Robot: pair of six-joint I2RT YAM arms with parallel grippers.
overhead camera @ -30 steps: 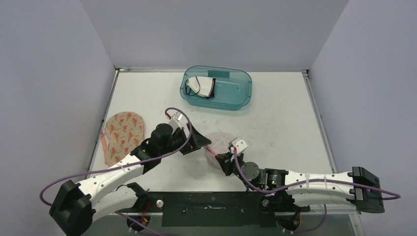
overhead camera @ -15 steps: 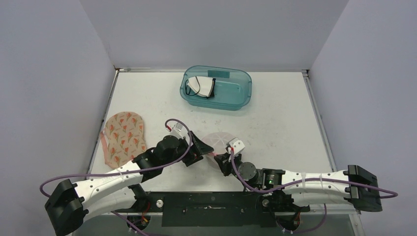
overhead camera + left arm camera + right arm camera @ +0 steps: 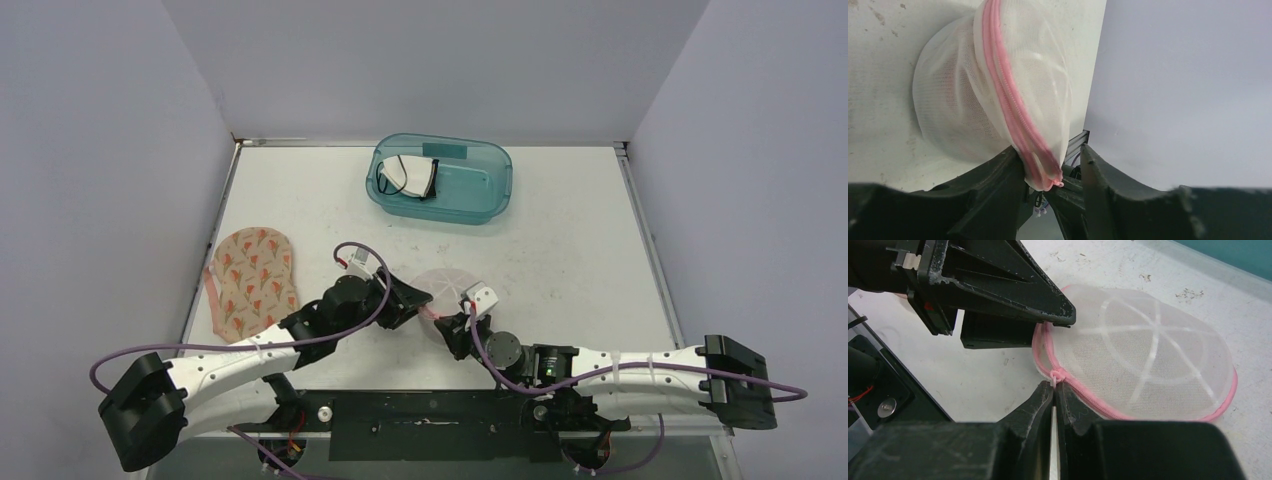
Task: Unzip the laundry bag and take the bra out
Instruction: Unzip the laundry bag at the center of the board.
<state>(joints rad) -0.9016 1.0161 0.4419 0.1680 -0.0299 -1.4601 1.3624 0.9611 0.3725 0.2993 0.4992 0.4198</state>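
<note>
1. White mesh laundry bag (image 3: 447, 284) with a pink zipper (image 3: 1008, 105) is seen lying on the table (image 3: 580, 250), close to the middle of the near edge and between the two grippers.
2. The zipper is seen shut along the stretch in view.
3. Right gripper (image 3: 1054, 390) is closed, with the fingertips pinched on the zipper pull (image 3: 1058, 375) at the bag's near side.
4. Left gripper (image 3: 1049, 155) is held part-way apart, astride the bag's zipper end. A gap is seen beside one finger, so no clamp is made out.
5. What is inside the bag cannot be told through the mesh.
6. Teal bin (image 3: 485, 190) is placed near the far edge, about mid-table. A white item with black trim (image 3: 408, 177) is lying in it.
7. Floral fabric piece (image 3: 252, 280) is laid along the left edge, well apart from the bag.
</note>
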